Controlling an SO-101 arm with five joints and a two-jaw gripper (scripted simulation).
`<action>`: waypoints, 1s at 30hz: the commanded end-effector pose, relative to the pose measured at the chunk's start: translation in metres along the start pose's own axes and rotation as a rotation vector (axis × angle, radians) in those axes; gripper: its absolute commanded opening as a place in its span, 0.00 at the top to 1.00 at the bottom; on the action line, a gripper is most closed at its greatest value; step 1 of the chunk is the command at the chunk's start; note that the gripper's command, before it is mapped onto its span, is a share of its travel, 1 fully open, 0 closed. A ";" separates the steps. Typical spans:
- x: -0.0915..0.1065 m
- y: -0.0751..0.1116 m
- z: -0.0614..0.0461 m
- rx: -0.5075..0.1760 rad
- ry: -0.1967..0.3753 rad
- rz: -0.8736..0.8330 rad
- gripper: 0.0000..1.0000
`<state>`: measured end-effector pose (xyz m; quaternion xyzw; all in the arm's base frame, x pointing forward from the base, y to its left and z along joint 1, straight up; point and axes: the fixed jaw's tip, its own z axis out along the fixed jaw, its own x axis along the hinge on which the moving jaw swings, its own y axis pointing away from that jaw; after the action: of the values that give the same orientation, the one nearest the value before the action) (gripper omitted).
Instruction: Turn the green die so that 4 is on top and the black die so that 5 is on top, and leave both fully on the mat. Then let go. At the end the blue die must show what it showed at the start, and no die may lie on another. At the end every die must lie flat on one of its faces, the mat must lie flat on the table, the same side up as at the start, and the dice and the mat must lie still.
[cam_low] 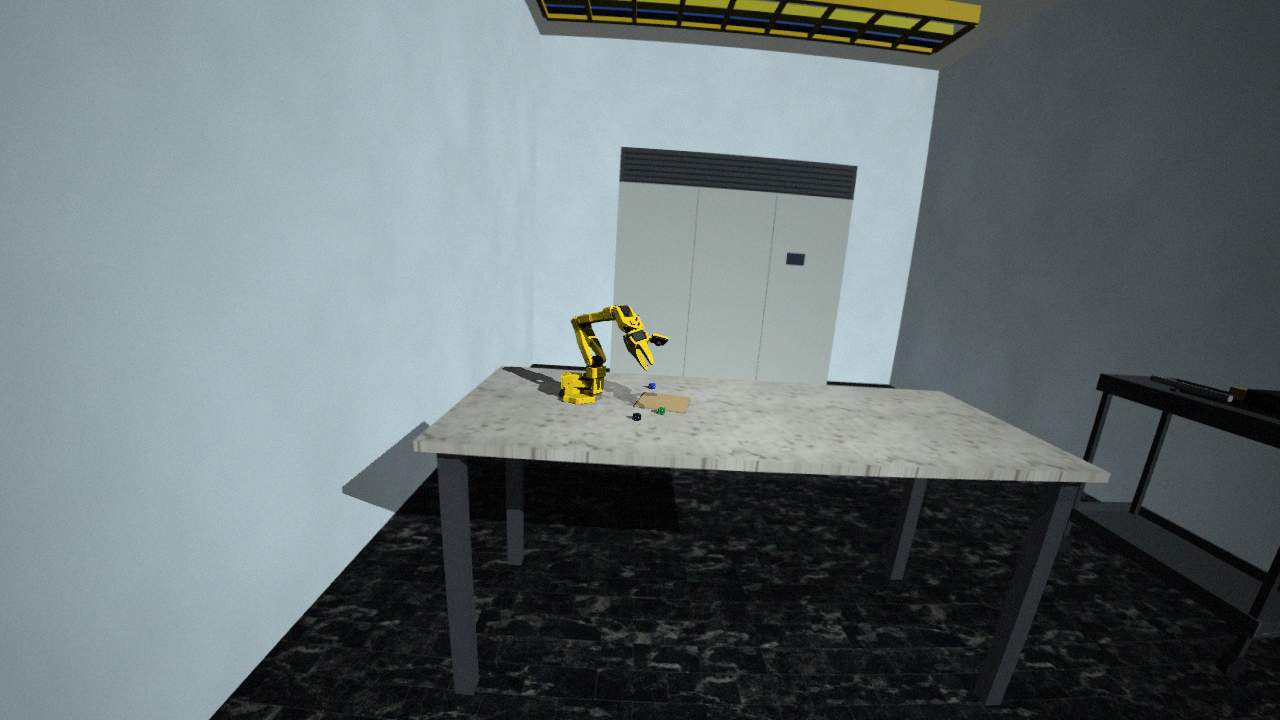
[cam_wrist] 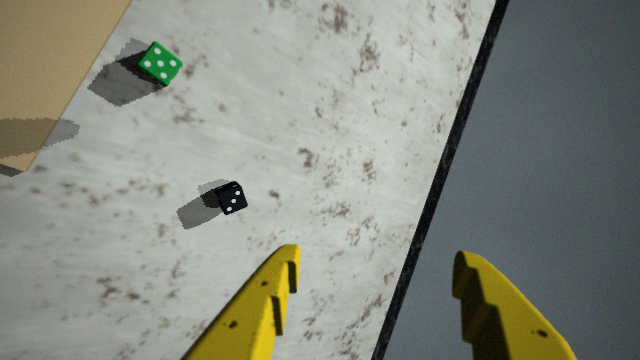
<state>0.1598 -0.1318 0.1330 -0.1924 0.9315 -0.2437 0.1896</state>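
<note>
The green die (cam_low: 660, 411) (cam_wrist: 160, 63) lies on the bare table just off the edge of the tan mat (cam_low: 673, 402) (cam_wrist: 45, 60), with five pips on top. The black die (cam_low: 637, 416) (cam_wrist: 231, 198) lies on the table farther from the mat; the face towards the wrist camera shows three pips. The blue die (cam_low: 651, 383) sits by the mat's far edge near the arm's base; I cannot tell whether it is on the mat. My gripper (cam_low: 656, 351) (cam_wrist: 377, 254) hangs high above the table, its fingers apart with nothing between them.
The marble table (cam_low: 805, 429) has a dark edge (cam_wrist: 440, 170) that passes under the gripper in the wrist view, with a plain grey surface beyond it. The arm's yellow base (cam_low: 580, 385) stands at the back left. A dark rack (cam_low: 1181, 402) stands to the right of the table.
</note>
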 end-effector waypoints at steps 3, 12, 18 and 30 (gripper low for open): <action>0.004 -0.009 -0.008 -0.016 0.025 -0.090 0.75; 0.012 -0.010 -0.011 -0.060 0.059 -0.187 0.75; 0.013 -0.010 -0.011 -0.065 0.062 -0.195 0.75; 0.017 -0.002 0.005 -0.165 0.093 -0.193 0.75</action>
<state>0.1461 -0.1391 0.1263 -0.2829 0.9324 -0.1968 0.1092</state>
